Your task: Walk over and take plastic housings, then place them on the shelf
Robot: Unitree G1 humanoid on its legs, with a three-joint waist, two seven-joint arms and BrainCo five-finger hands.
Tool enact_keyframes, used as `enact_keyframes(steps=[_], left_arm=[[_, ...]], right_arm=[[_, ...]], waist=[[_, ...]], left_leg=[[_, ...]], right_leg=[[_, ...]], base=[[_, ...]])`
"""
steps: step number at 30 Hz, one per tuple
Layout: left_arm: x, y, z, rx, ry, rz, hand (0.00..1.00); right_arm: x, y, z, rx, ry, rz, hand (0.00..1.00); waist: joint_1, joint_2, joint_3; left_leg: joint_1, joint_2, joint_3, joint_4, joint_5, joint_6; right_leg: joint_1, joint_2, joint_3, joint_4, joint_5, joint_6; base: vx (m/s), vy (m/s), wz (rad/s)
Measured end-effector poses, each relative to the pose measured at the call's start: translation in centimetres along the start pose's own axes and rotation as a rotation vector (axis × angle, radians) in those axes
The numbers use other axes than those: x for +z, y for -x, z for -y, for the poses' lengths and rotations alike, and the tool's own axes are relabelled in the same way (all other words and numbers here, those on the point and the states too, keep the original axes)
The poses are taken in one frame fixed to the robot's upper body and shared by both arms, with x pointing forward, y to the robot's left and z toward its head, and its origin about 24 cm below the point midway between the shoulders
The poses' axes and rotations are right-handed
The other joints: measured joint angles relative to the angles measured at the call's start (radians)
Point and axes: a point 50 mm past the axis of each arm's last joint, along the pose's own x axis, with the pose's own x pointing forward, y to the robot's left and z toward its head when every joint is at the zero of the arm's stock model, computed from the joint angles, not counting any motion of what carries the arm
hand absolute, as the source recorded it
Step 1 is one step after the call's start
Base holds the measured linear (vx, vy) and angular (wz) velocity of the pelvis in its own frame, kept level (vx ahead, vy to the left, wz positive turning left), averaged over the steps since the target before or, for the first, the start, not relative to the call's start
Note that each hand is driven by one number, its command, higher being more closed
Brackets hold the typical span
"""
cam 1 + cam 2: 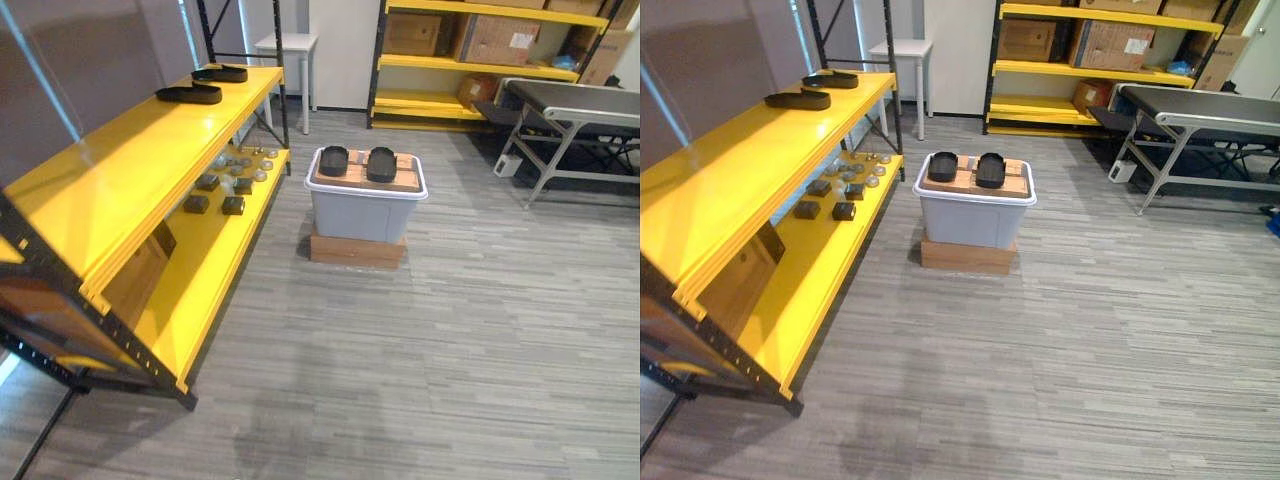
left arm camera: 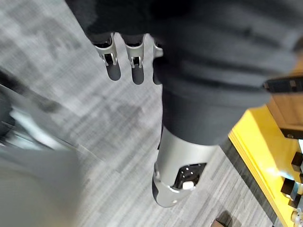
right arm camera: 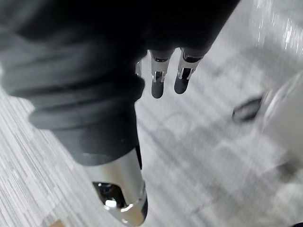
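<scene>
On the grey plank-patterned floor (image 1: 460, 340) ahead of us stands a grey plastic bin with a white rim (image 1: 365, 215), set on a flat brown box (image 1: 357, 250). Cardboard boxes sit in the top of the bin, and on them two black oval plastic housings rest side by side, one towards our left (image 1: 333, 160) and one towards our right (image 1: 381, 164), close together but apart.

To our left runs a long yellow metal shelf with a black frame (image 1: 130, 160). At the far end of its top deck lie two more long flat black housings, one nearer (image 1: 189, 94) and one just beyond it (image 1: 221, 73). On the lower deck (image 1: 215, 255) we see a few small dark blocks (image 1: 197, 204) and, further back, a cluster of small round silvery parts (image 1: 250, 160).

Against the back wall stands a second yellow rack (image 1: 470, 66) loaded with brown cardboard boxes (image 1: 500, 38). A small white table (image 1: 286, 42) is to its left, and a grey-topped metal table on angled legs (image 1: 580, 103) stands in front of it on the right.

Our left hand (image 2: 136, 66) hangs over the floor, its fingers straight, relaxed and close together, holding nothing. Our right hand (image 3: 158, 78) hangs the same way, fingers straight and empty.
</scene>
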Motion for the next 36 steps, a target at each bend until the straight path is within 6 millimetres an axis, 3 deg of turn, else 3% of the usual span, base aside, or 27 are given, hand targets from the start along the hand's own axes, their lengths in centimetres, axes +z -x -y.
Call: enact_keyframes(steps=[2, 3, 4, 5, 6, 7, 8, 10, 11, 13, 15, 17, 18, 19, 20, 21, 22, 23, 25, 26, 28, 30, 31, 32, 33, 34, 36], left_arm=[[-1.5, 0.6, -0.7, 0.024, 0.03, -0.037, 0.0], [-2.1, 0.9, -1.9, 0.056, 0.013, -0.059, 0.0], [-2.3, 1.0, -2.3, 0.069, 0.005, -0.067, 0.0], [-1.8, 0.9, -2.7, 0.079, 0.004, -0.053, 0.0], [-1.3, 0.7, -2.8, 0.085, -0.006, -0.042, 0.0], [-1.0, 0.6, -2.8, 0.085, -0.007, -0.036, 0.0], [-0.6, 0.4, -2.6, 0.08, -0.006, -0.027, 0.0], [-0.8, 0.3, -2.1, 0.072, 0.01, -0.034, 0.0], [-0.6, 0.2, -1.9, 0.065, 0.013, -0.03, 0.0], [0.3, -0.2, -0.7, 0.037, 0.022, -0.008, 0.0], [1.2, -0.6, 0.4, 0.011, 0.038, 0.014, 0.0], [1.4, -0.7, 0.9, -0.001, 0.032, 0.018, 0.0], [1.3, -0.7, 0.6, 0.006, 0.03, 0.014, 0.0], [1.0, -0.5, 0.2, 0.019, 0.032, 0.007, 0.0], [-0.1, -0.3, 0.5, 0.016, 0.05, -0.027, 0.0], [-0.2, -0.3, 0.7, 0.019, 0.084, -0.028, 0.0], [-0.2, -0.3, 0.7, 0.025, 0.104, -0.026, 0.0], [-0.6, -0.2, 0.4, 0.05, 0.153, -0.032, 0.0], [-0.5, -0.2, 0.2, 0.059, 0.182, -0.025, 0.0], [-0.6, -0.1, -0.1, 0.067, 0.18, -0.027, 0.0], [-1.7, 0.4, -0.9, 0.078, 0.172, -0.054, 0.0], [-3.0, 1.0, -1.7, 0.087, 0.165, -0.092, 0.0], [-3.4, 1.2, -1.9, 0.093, 0.171, -0.101, 0.0], [-4.3, 1.6, -2.4, 0.104, 0.16, -0.134, 0.0], [-4.5, 1.7, -2.8, 0.105, 0.135, -0.145, 0.0], [-3.9, 1.4, -3.3, 0.101, 0.088, -0.14, 0.0], [-2.9, 1.0, -2.9, 0.083, 0.045, -0.114, 0.0]], right_arm=[[-0.1, 0.0, -0.1, 0.005, 0.02, -0.003, 0.0], [-1.2, 0.4, 0.5, -0.019, 0.027, -0.034, 0.0], [-1.9, 0.5, 0.5, -0.02, 0.029, -0.052, 0.0], [-2.6, 0.7, 0.1, -0.01, 0.034, -0.07, 0.0], [-3.1, 0.8, 0.0, -0.007, 0.035, -0.082, 0.0], [-3.4, 0.9, 0.1, -0.01, 0.035, -0.088, 0.0], [-3.7, 1.0, 0.2, -0.011, 0.039, -0.097, 0.0], [-3.8, 1.2, 1.1, -0.024, 0.053, -0.098, 0.0], [-3.8, 1.4, 1.6, -0.035, 0.058, -0.089, 0.0], [-3.4, 1.5, 2.2, -0.048, 0.056, -0.067, 0.0], [-3.2, 1.5, 2.5, -0.065, 0.031, -0.056, 0.0], [-4.1, 1.8, 3.4, -0.101, 0.007, -0.085, 0.0], [-4.3, 1.9, 3.6, -0.109, 0.006, -0.092, 0.0], [-4.7, 2.2, 4.4, -0.128, 0.011, -0.108, 0.0], [-3.7, 2.0, 5.1, -0.142, 0.014, -0.086, 0.0], [-2.9, 1.8, 4.8, -0.134, 0.022, -0.061, 0.0], [-2.6, 1.6, 4.5, -0.126, 0.023, -0.049, 0.0], [-1.8, 1.3, 3.7, -0.105, 0.029, -0.022, 0.0], [-1.6, 1.0, 3.0, -0.096, 0.012, -0.024, 0.0], [-1.8, 0.9, 2.2, -0.077, 0.012, -0.037, 0.0], [-1.4, 0.6, 1.2, -0.055, 0.015, -0.032, 0.0], [-0.3, 0.1, -0.2, -0.02, 0.029, -0.011, 0.0], [-0.2, 0.0, -0.2, -0.022, 0.031, -0.009, 0.0], [-0.1, 0.0, 0.3, -0.035, 0.052, -0.015, 0.0], [-0.1, 0.0, 0.4, -0.038, 0.071, -0.022, 0.0], [-0.3, 0.0, 0.0, -0.024, 0.129, -0.03, 0.0], [1.1, -0.1, -1.3, 0.025, 0.242, 0.028, 0.0]], waist=[[0.02, -0.009, -0.013], [0.027, -0.029, -0.045], [0.027, -0.044, -0.066], [0.025, -0.079, -0.075], [0.017, -0.101, -0.071], [0.014, -0.109, -0.067], [0.012, -0.116, -0.055], [0.006, -0.103, -0.051], [-0.014, -0.098, -0.058], [-0.035, -0.097, -0.058], [-0.053, -0.095, -0.058], [-0.083, -0.081, -0.055], [-0.087, -0.081, -0.059], [-0.088, -0.077, -0.069], [-0.085, -0.022, -0.089], [-0.083, -0.009, -0.093], [-0.084, 0.001, -0.088], [-0.076, 0.034, -0.079], [-0.072, 0.038, -0.061], [-0.051, 0.028, -0.056], [-0.022, 0.012, -0.063], [-0.007, 0.007, -0.061], [-0.004, 0.009, -0.062], [-0.001, 0.023, -0.071], [0.005, 0.023, -0.072], [0.003, -0.014, -0.072], [-0.015, -0.035, -0.06]], left_leg=[[-0.012, -0.018, -0.031, -0.327, 0.026, -0.012], [-0.013, -0.024, 0.021, -0.303, 0.116, -0.005], [-0.006, -0.037, 0.038, -0.294, 0.097, 0.016], [0.038, -0.069, 0.05, -0.31, 0.064, 0.052], [0.099, -0.105, 0.052, -0.322, 0.041, 0.095], [0.136, -0.122, 0.046, -0.327, 0.026, 0.116], [0.227, -0.148, 0.035, -0.342, 0.001, 0.16], [0.381, -0.159, 0.019, -0.385, 0.0, 0.192], [0.47, -0.152, -0.013, -0.425, 0.017, 0.226], [0.586, -0.128, -0.073, -0.522, -0.004, 0.248], [0.669, -0.09, -0.118, -0.614, -0.02, 0.252], [0.785, -0.027, -0.155, -0.705, -0.019, 0.248], [0.814, -0.021, -0.164, -0.717, -0.017, 0.246], [0.855, -0.025, -0.175, -0.701, -0.019, 0.242], [0.839, 0.011, -0.181, -0.638, -0.012, 0.199], [0.788, 0.004, -0.177, -0.508, 0.066, 0.071], [0.762, 0.002, -0.178, -0.428, 0.127, -0.001], [0.65, -0.012, -0.189, -0.119, 0.297, -0.204], [0.498, -0.02, -0.161, 0.241, 0.298, -0.203], [0.385, -0.011, -0.117, 0.408, 0.285, -0.201], [0.225, 0.041, -0.031, 0.41, 0.228, -0.167], [0.132, 0.105, 0.065, 0.039, 0.109, -0.05], [0.14, 0.099, 0.073, -0.115, 0.105, -0.038], [0.178, 0.069, 0.058, -0.437, 0.178, 0.011], [0.188, 0.053, 0.039, -0.472, 0.239, 0.007], [0.225, 0.022, 0.06, -0.503, 0.224, 0.035], [0.273, -0.009, 0.046, -0.556, 0.203, 0.042]], right_leg=[[0.057, -0.059, 0.036, -0.007, -0.063, 0.047], [0.086, -0.092, 0.044, 0.019, -0.09, 0.057], [0.066, -0.117, 0.044, 0.073, -0.093, 0.062], [-0.004, -0.159, 0.059, 0.272, -0.08, 0.081], [-0.087, -0.189, 0.095, 0.515, -0.003, 0.138], [-0.127, -0.199, 0.115, 0.639, 0.07, 0.166], [-0.205, -0.209, 0.15, 0.88, 0.188, 0.21], [-0.314, -0.22, 0.113, 1.15, 0.185, 0.193], [-0.378, -0.221, 0.039, 1.206, 0.163, 0.164], [-0.494, -0.209, -0.063, 1.156, 0.104, 0.118], [-0.598, -0.186, -0.143, 0.955, 0.062, 0.134], [-0.63, -0.146, -0.241, 0.56, 0.077, 0.142], [-0.619, -0.137, -0.267, 0.449, 0.109, 0.152], [-0.609, -0.121, -0.284, 0.352, 0.221, -0.016], [-0.604, -0.086, -0.3, 0.384, 0.181, -0.056], [-0.593, -0.069, -0.29, 0.415, 0.123, -0.094], [-0.567, -0.049, -0.288, 0.407, 0.102, -0.101], [-0.462, 0.014, -0.26, 0.329, 0.074, -0.091], [-0.336, 0.064, -0.228, 0.255, 0.059, -0.098], [-0.235, 0.091, -0.189, 0.185, 0.055, -0.099], [-0.13, 0.101, -0.121, 0.087, 0.054, -0.089], [-0.028, 0.088, -0.045, 0.007, 0.043, -0.052], [-0.015, 0.081, -0.032, 0.005, 0.034, -0.038], [0.009, 0.083, -0.026, 0.009, 0.011, -0.003], [0.02, 0.081, -0.01, 0.018, -0.004, 0.011], [0.033, 0.04, -0.011, 0.048, -0.01, 0.017], [-0.05, -0.002, -0.016, 0.26, -0.036, 0.065]], base=[[0.71, 0.296, -0.8], [0.71, 0.286, -0.48], [0.79, 0.296, -0.2], [0.82, 0.323, 0.11], [0.96, 0.371, 0.22], [0.89, 0.307, 0.33], [0.7, 0.19, 0.21], [0.62, 0.092, 0.18], [0.58, 0.033, 0.41], [0.59, -0.083, 0.73], [0.65, -0.206, 0.76], [0.75, -0.31, 0.83], [0.81, -0.34, 0.56], [0.87, -0.342, 0.09], [1.02, -0.374, -0.16], [0.83, -0.3, -0.33], [0.74, -0.252, -0.54], [0.69, -0.181, -0.56], [0.66, -0.116, -0.59], [0.6, -0.081, -0.88], [0.69, -0.044, -1.01], [0.59, 0.036, -0.91], [0.57, 0.123, -0.71], [0.56, 0.148, -0.46], [0.59, 0.156, -0.28], [0.49, 0.121, 0.07], [0.55, 0.144, 0.29]])
